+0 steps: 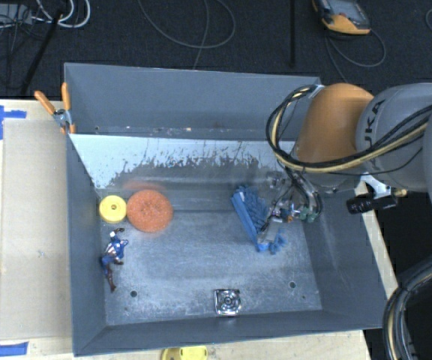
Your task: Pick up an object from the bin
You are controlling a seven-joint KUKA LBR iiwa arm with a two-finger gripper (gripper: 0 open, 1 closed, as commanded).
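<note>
A blue plastic brush-like piece (247,214) lies slanted on the bin floor, right of the middle. My gripper (278,220) is down at its right side, close against its lower end (268,244). Wires and the gripper's body hide the contact between them. I see nothing lifted off the floor.
At the left of the bin an orange round sponge (149,210) lies beside a small yellow disc (112,208). Below them is a small red-and-blue figure (112,256). A silver square piece (227,301) rests by the front wall. The arm with its orange cover reaches in over the right wall.
</note>
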